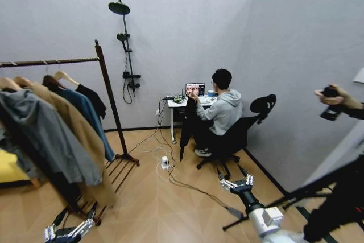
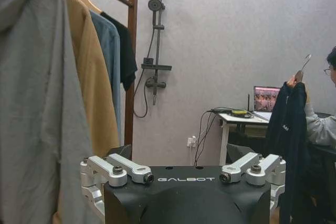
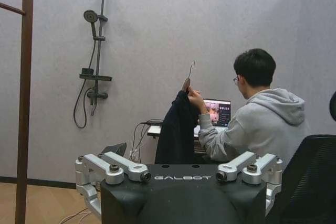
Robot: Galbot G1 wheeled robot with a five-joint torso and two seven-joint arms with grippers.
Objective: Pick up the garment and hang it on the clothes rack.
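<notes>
While nothing is yet in our grasp, we judge ourselves at the very first step: reaching the garment before any lifting or hanging can begin. Beginning with the biggest thing, the clothes rack (image 1: 108, 98) stands on our left, its dark wooden post rising from a slatted foot shelf, its rail already crowded with a grey hooded top, a tan coat and a blue shirt. Across the room, a seated person in a grey hoodie holds the garment (image 3: 178, 127) up by the shoulder of its hanger, so that the long black jacket hangs straight down beside the small white tabletop (image 1: 187, 104) with its laptop.

Our left tool (image 1: 69, 232) hovers low near the foot of the rack, its fingers spread wide and holding nothing. Our right tool (image 1: 236, 184) reaches forward on the right, over the floor and its trailing cable, likewise spread open and empty.

The garment hangs well apart from both tools, straight ahead and higher than either, and nearer to the right one. As we see it, the next move calls for closing that gap and bringing an open tool to the hanger's hook.
</notes>
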